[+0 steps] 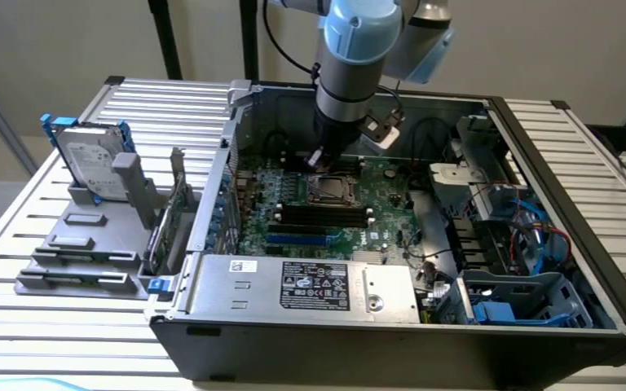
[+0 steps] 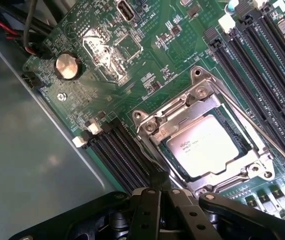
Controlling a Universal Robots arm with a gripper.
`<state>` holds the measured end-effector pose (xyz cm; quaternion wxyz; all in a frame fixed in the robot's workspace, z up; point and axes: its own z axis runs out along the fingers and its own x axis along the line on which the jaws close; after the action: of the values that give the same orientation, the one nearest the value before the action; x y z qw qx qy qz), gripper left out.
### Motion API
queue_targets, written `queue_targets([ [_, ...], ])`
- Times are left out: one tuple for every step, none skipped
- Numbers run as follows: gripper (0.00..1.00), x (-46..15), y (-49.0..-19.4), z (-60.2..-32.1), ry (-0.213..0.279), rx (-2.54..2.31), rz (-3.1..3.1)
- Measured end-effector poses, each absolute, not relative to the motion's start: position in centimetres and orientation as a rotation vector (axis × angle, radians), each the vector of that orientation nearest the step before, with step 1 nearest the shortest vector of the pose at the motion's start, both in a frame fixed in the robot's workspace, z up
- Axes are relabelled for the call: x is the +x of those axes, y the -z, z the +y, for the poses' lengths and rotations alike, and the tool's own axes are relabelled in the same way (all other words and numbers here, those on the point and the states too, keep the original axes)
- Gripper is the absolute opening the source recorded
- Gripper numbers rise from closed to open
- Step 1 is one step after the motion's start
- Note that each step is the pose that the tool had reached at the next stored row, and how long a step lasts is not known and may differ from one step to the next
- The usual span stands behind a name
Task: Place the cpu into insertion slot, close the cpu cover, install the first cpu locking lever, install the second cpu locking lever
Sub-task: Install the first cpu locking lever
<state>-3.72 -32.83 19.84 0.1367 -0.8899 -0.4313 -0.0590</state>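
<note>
Far on the exterior view's left, a hard drive (image 1: 87, 156) stands upright in a grey holder (image 1: 79, 244) on the slatted metal worktop (image 1: 30, 326). Next along is the open computer case (image 1: 400, 350), lying on its side, with the power supply (image 1: 302, 285) along its near edge in the lower middle of the frame. Behind that I see the green motherboard (image 1: 253, 224). On it the insertion slot (image 1: 332, 189) sits just above the black memory slots (image 1: 324, 217), near the frame's centre. The arm (image 1: 351, 57) comes down from the top centre, and its tool (image 1: 318, 160) hangs just over the far edge of the slot. Toward the exterior view's right, red and blue cables (image 1: 531, 236) run down to a blue drive cage (image 1: 525, 301) in the lower right corner of the case.

On my wrist view, the cpu (image 2: 207, 145) lies flat inside the slot, its pale top showing through the window of the cpu cover (image 2: 180, 119). The cover lies down over the chip. A thin wire locking lever (image 2: 247, 117) runs along one side of the socket, between it and a bank of memory slots; I can't tell whether it is hooked home. The tool is clenched, its black fingers (image 2: 150, 210) pressed together with their tips just beside a corner of the socket. I can't tell whether they touch it. A coin cell battery (image 2: 66, 66) sits well apart from the socket, near the board's edge.
</note>
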Motion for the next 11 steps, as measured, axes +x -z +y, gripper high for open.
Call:
queue_targets([
  [0.11,-3.66,-19.84,-32.82,0.171,-2.576,-1.249],
  [0.11,-3.62,-19.83,-32.82,0.171,-2.576,-1.249],
  [0.11,-3.58,-19.83,-32.81,0.171,-2.576,-1.249],
  [0.11,-3.54,-19.82,-32.79,0.171,-2.575,-1.249],
  [0.11,-3.51,-19.82,-32.78,0.170,-2.575,-1.250],
  [0.11,-3.46,-19.82,-32.76,0.170,-2.575,-1.250],
  [0.11,-3.42,-19.81,-32.75,0.171,-2.575,-1.250],
  [0.11,-3.40,-19.81,-32.75,0.170,-2.575,-1.251],
  [0.11,-3.40,-19.81,-32.75,0.170,-2.575,-1.250],
  [0.11,-3.40,-19.81,-32.74,0.170,-2.575,-1.251],
  [0.11,-3.40,-19.81,-32.74,0.170,-2.575,-1.251],
])
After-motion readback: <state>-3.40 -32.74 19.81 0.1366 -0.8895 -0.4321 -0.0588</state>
